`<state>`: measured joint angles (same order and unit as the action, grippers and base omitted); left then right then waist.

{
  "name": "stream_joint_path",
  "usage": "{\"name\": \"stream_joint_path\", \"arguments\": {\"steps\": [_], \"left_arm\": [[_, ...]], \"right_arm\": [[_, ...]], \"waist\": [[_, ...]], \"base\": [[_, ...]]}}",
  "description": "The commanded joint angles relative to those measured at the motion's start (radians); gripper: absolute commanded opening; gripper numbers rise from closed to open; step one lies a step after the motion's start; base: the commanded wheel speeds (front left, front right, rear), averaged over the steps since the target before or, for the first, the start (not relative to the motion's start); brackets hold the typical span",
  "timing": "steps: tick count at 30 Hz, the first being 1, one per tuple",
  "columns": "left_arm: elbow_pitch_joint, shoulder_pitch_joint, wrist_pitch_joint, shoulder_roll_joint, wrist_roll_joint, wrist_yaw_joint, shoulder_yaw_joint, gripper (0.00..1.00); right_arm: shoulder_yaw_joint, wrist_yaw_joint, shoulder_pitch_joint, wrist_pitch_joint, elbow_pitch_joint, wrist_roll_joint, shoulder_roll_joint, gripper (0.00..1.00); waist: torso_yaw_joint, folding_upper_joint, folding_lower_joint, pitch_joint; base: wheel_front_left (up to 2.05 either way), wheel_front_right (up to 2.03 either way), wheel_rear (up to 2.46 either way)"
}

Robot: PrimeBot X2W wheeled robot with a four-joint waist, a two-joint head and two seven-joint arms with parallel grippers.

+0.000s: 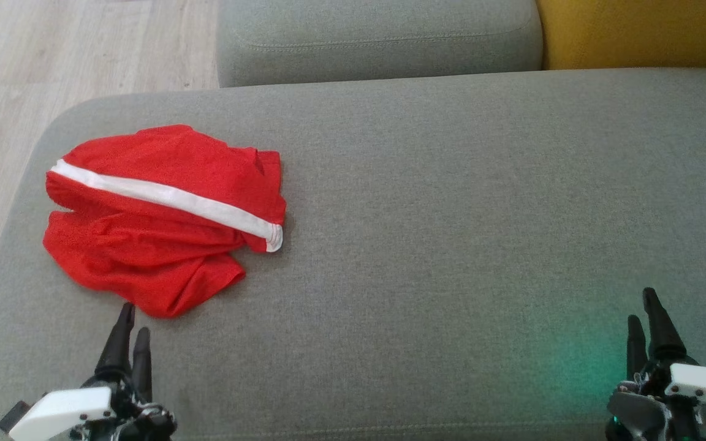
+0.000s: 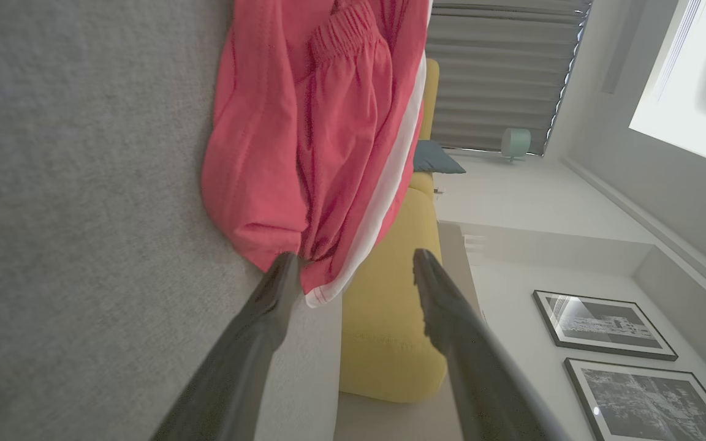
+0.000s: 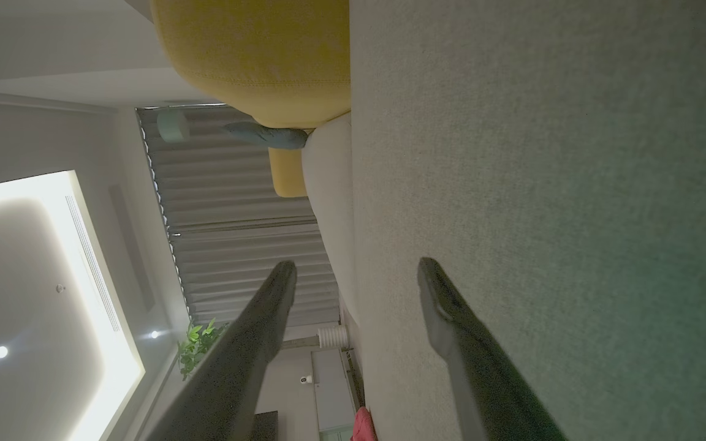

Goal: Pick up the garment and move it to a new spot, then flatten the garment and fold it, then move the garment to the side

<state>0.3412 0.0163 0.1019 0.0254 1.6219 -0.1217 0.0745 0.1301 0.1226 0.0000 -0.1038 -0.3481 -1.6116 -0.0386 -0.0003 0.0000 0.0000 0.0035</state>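
The left tool (image 1: 134,318) sits at the lower left of the head view with its two dark fingers spread wide and nothing between them. The left wrist view shows the same: the left tool (image 2: 356,256) is open, with a broad gap between its fingers. One finger (image 2: 279,288) has its tip right at the near hem of the garment (image 2: 304,135), and the other stands clear of the cloth. Whether that tip actually touches the fabric cannot be told. The garment (image 1: 163,214) is red with a white stripe (image 1: 169,197) running across it, and an elastic waistband shows in the left wrist view. It lies rumpled in a loose heap on the left part of the grey sofa cushion (image 1: 451,214), close to that cushion's left edge and just ahead of the left tool. The right tool (image 1: 642,306) is at the lower right of the head view, well apart from the garment, above bare cushion tinted by a green glow. In the right wrist view the right tool (image 3: 357,264) is also spread wide and holds nothing. Its fingers are near the grey cushion, though contact cannot be judged. A yellow cushion (image 1: 635,30) lies beyond the far right edge, and a wooden floor (image 1: 83,49) is at the upper left.
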Motion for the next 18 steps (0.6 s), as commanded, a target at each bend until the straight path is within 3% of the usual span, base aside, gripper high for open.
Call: {"name": "stream_joint_path", "arguments": {"steps": [1,18], "left_arm": [[-0.039,-0.048,-0.009,0.010,-0.005,-0.001,-0.001,1.00],[-0.079,-0.055,-0.059,0.012,-0.068,-0.002,0.042,1.00]], "right_arm": [[-0.007,0.000,-0.039,0.008,0.039,0.006,-0.004,1.00],[-0.012,0.002,-0.051,0.059,0.079,0.140,-0.005,1.00]], "waist": [[0.000,0.0000,0.0000,0.000],[0.001,0.0000,0.0000,0.003]], "base": [[0.00,0.00,0.00],[0.00,0.00,0.00]]}}
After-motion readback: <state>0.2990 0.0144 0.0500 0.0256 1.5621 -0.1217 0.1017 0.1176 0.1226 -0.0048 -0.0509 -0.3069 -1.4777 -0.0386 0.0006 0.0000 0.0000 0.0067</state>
